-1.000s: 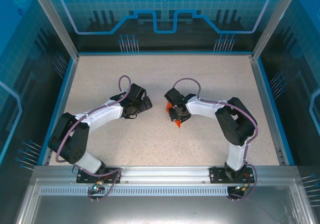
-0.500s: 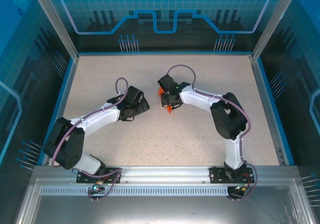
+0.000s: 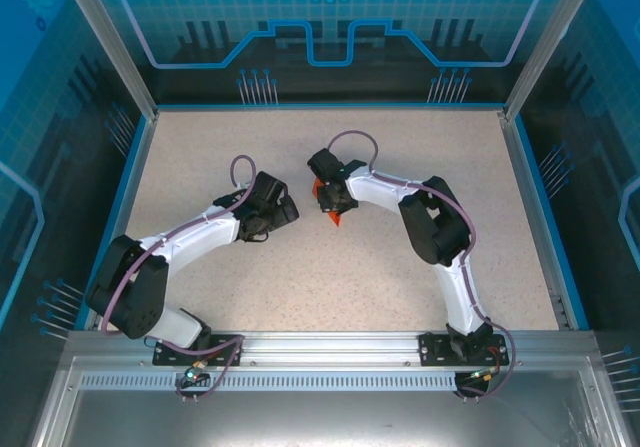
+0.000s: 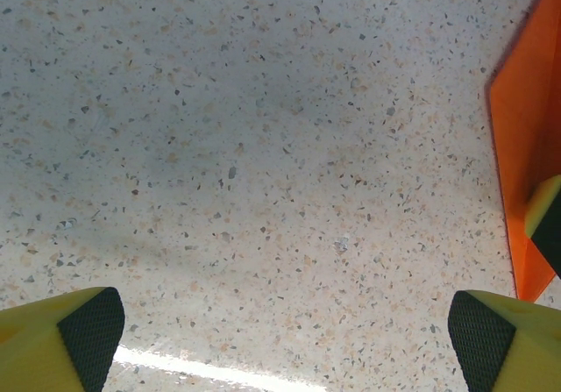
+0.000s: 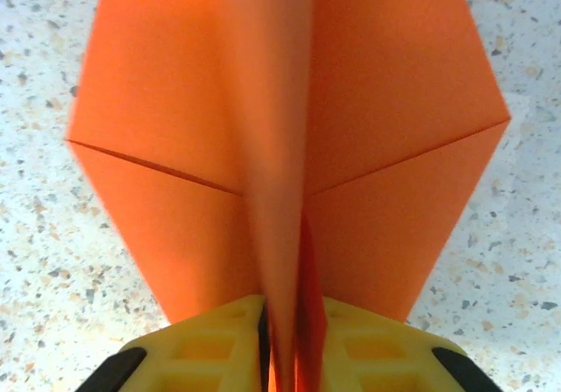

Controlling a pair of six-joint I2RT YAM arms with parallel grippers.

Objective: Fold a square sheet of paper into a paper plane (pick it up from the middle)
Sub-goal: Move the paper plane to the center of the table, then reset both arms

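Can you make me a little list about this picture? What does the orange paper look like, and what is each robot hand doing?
Paper: orange plane, folded, with a centre crease
Where: near the middle of the speckled table
Right gripper: partly open around the plane's centre fold
Left gripper: open wide, holding nothing, over bare table beside the plane
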